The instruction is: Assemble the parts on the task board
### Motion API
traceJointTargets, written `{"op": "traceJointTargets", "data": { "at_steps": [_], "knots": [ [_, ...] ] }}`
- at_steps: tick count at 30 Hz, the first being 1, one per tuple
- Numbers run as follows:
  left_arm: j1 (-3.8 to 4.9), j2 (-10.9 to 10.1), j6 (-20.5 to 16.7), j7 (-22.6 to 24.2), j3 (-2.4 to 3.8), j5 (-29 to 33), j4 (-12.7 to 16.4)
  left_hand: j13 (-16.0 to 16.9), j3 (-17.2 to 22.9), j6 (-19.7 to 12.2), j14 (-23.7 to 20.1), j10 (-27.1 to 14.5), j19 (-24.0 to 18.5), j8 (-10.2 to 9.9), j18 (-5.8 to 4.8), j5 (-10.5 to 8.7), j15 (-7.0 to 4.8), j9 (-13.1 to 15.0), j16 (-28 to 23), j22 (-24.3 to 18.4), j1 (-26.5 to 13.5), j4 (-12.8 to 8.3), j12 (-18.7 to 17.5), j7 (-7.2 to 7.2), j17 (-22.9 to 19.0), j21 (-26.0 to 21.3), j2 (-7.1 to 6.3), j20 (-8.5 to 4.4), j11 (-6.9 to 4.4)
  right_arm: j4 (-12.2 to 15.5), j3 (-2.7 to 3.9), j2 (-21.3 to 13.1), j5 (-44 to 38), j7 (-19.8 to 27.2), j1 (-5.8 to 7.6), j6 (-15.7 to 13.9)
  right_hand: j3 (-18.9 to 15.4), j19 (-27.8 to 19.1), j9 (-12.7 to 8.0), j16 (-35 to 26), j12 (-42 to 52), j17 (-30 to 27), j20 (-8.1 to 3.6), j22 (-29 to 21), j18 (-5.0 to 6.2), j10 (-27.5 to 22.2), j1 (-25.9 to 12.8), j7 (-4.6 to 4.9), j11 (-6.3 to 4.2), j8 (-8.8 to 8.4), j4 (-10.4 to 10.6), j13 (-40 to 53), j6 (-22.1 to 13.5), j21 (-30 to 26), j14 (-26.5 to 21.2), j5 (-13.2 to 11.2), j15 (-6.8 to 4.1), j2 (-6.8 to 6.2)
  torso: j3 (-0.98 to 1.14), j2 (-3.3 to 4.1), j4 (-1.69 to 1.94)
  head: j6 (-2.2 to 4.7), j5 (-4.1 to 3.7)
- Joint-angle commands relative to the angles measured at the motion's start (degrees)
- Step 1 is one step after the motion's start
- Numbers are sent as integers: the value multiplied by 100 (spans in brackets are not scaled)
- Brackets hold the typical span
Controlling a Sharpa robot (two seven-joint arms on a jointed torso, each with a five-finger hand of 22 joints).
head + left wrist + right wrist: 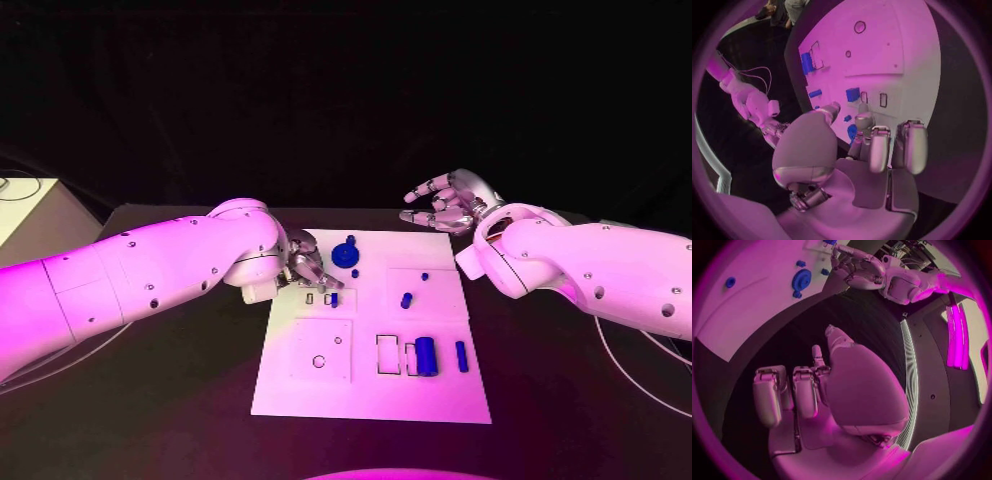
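The robot's left hand, silver and many-fingered at the end of a white arm entering from the left edge of the head view, sits over the upper left edge of the flat white rectangular task board. Its fingers are curled downward toward a small blue block standing beside a slot just below the fingertips. They do not pinch that piece; in the left wrist view the fingers are bent over the board with the small blue block a little beyond them, apart from the pads.

Just right of this hand, in the upper middle of the head view, lies a round blue disc-shaped part with a short stub pointing to the top of the frame. Further right, a small blue oblong peg lies with its long axis tilted slightly from vertical, and a tiny blue dot-like piece sits above it. In the lower middle, a thick blue cylinder lies with its long axis running top to bottom, and a thin blue bar lies parallel just to its right. With another small piece just below the disc, that makes six blue parts plainly separate, plus the block by the left hand.

The right hand hovers at upper right, off the board's far corner, fingers spread and curled loosely, grasping nothing, well apart from every part.
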Motion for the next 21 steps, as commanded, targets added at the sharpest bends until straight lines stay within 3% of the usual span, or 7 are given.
{"op": "traceJointTargets", "data": {
  "at_steps": [1, 21],
  "knots": [
    [16, 56, 377, -92, -3, -189, -50, 18, -34, -43, 606, -17, -22, 29, -52, -8, -39, 12, 19, 162, -35, -2, 33, -7, 1509, -23, 12, -4, -12, -3, 2, -2, -83, -48, 5, 119, 22, 470, -7, -23, -26, 1095, 46, 1331, -13, 160, -20, 25, 36, 21, 29, 1091, -27, -27, 518, 30, 35, -37, -5, 13, -7, -5, -12],
    [14, 237, 605, -107, -45, -93, -193, 43, -8, -33, 606, -36, -25, 106, -52, -5, -48, 120, 19, 164, 98, -31, 57, -25, 1509, -26, 75, -7, -26, -43, 1, 22, -93, -99, 7, 187, 27, 463, -8, -28, -39, 1081, 48, 1322, -9, 148, -52, 27, 38, 24, 38, 1079, -33, -41, 515, 26, 37, -38, -14, 11, 13, -44, -31]
  ]
}}
